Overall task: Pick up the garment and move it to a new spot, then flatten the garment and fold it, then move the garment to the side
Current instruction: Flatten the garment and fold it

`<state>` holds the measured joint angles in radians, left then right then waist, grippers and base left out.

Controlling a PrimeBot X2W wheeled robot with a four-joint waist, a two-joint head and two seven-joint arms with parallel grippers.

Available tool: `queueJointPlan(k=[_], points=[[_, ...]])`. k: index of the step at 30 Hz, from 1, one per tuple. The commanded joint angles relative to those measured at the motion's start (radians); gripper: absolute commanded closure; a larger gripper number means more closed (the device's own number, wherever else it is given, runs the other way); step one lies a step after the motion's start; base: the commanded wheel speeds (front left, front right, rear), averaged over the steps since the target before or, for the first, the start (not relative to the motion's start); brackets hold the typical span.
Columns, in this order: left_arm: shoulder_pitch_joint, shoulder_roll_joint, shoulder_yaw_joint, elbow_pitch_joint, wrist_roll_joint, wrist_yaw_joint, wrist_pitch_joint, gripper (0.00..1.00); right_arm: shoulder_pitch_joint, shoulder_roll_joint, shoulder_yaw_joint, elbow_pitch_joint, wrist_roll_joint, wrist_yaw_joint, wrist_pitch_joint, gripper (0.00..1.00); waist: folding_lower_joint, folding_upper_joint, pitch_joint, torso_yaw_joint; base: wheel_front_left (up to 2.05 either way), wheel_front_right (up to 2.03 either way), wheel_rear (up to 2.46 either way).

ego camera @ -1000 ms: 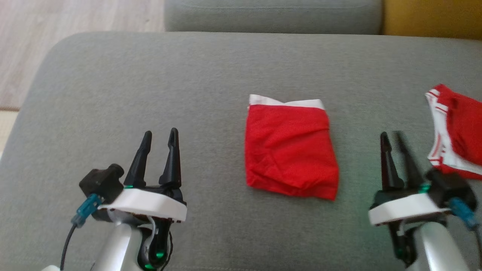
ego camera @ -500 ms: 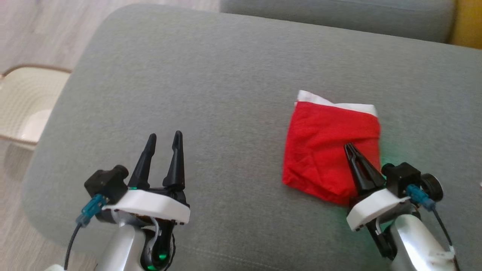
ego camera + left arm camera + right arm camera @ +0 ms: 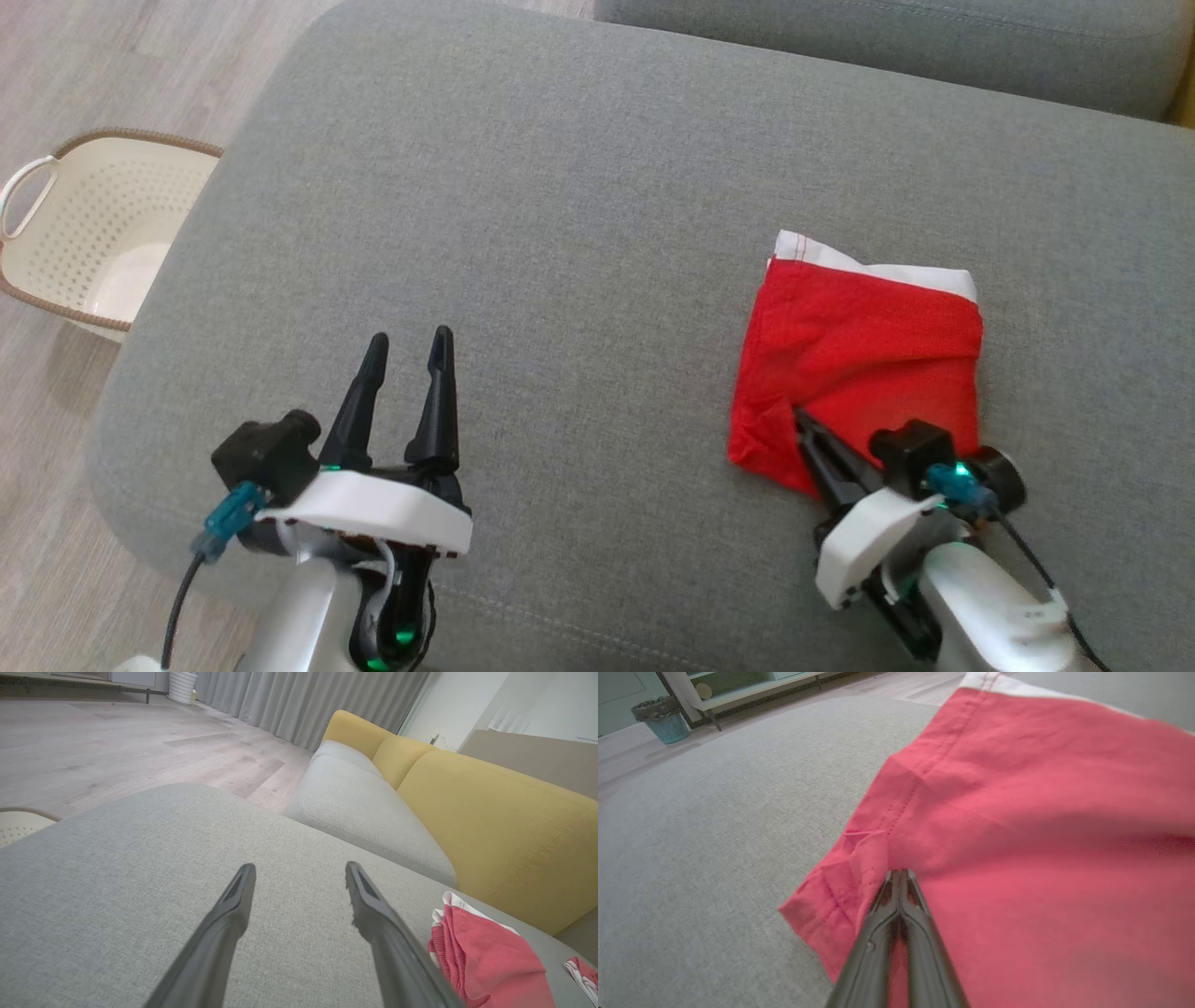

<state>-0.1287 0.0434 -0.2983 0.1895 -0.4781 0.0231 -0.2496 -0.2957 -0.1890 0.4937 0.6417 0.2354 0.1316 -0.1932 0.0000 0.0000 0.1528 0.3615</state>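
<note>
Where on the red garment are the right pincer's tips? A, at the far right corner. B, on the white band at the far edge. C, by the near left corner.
C: the shut right pincer meets puckered cloth by the near left corner of the red garment, well short of the white band.

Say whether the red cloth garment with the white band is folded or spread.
Folded. The red cloth garment lies as a compact rectangle on the grey sofa cushion, layered edges stacked in the left wrist view.
</note>
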Motion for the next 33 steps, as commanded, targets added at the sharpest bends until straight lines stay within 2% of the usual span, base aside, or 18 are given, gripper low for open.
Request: queueJointPlan(k=[1, 8, 15, 22, 33], points=[[-0.047, 0.007, 0.029, -0.03, -0.011, 0.002, -0.012, 0.0, -0.034, -0.005, 0.032, -0.021, 0.014, -0.001, -0.002, 1.0, 0.0, 0.0, -0.001, -0.001, 0.0, 0.0, 0.0], [-0.042, 0.007, 0.03, -0.027, -0.008, 0.004, -0.012, 0.0, -0.049, -0.032, 0.182, -0.024, 0.126, -0.001, -0.005, 1.0, 0.0, 0.0, -0.012, -0.008, 0.0, 0.0, 0.0], [-0.036, 0.007, 0.039, -0.026, -0.003, 0.003, -0.012, 0.0, -0.077, -0.049, 0.231, -0.004, 0.189, -0.001, -0.006, 1.0, 0.0, 0.0, -0.022, -0.035, 0.0, 0.0, 0.0], [-0.03, 0.007, 0.057, -0.032, 0.012, -0.004, -0.012, 0.0, -0.109, -0.051, 0.082, -0.048, 0.216, -0.001, -0.056, 1.0, 0.0, 0.0, -0.042, -0.107, 0.0, 0.0, 0.0], [-0.04, 0.007, 0.082, -0.064, 0.028, -0.012, -0.012, 0.0, 0.012, -0.027, -0.273, -0.235, 0.011, -0.001, -0.068, 1.0, 0.0, 0.0, -0.064, -0.244, 0.0, 0.0, 0.0]])
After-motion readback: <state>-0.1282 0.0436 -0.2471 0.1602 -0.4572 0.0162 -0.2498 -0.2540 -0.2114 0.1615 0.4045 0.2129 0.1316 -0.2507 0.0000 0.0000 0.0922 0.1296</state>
